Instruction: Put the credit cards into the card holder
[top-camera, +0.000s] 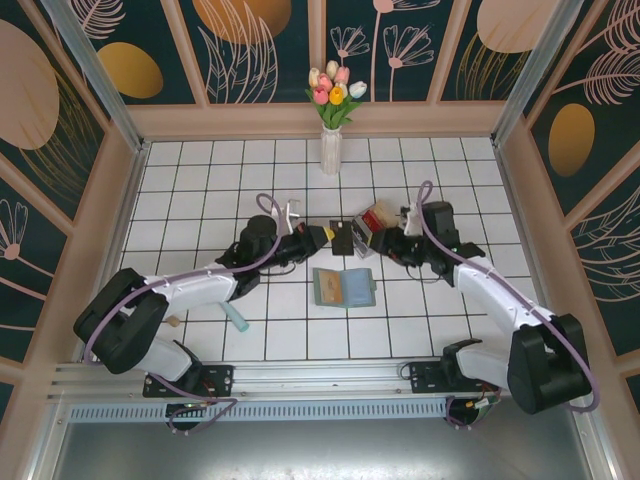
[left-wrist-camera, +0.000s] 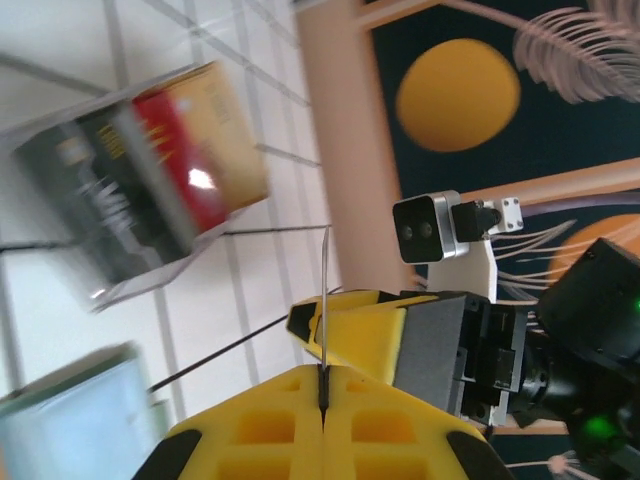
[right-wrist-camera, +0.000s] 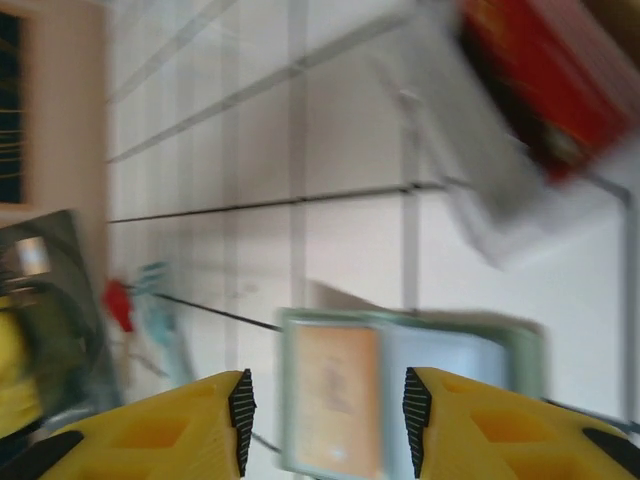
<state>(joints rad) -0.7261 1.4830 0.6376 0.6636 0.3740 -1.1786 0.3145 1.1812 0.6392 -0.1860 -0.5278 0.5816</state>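
The card holder (top-camera: 344, 287) lies open on the tiles, with a tan card (top-camera: 329, 288) in its left half. My left gripper (top-camera: 322, 238) is shut on a dark, thin credit card (top-camera: 345, 240), held above the tiles behind the holder. In the left wrist view that card (left-wrist-camera: 326, 290) stands edge-on out of the closed fingertips (left-wrist-camera: 323, 375). My right gripper (top-camera: 368, 243) is just right of that card, with its jaws open and nothing between them. In the right wrist view it (right-wrist-camera: 325, 410) hangs over the open card holder (right-wrist-camera: 450, 400) and its tan card (right-wrist-camera: 335, 400).
A clear plastic box (top-camera: 377, 222) holding red and dark cards stands behind the grippers. A teal stick (top-camera: 237, 318) lies at the front left. A white vase of tulips (top-camera: 331, 150) stands at the back. Wooden walls enclose the tiled floor.
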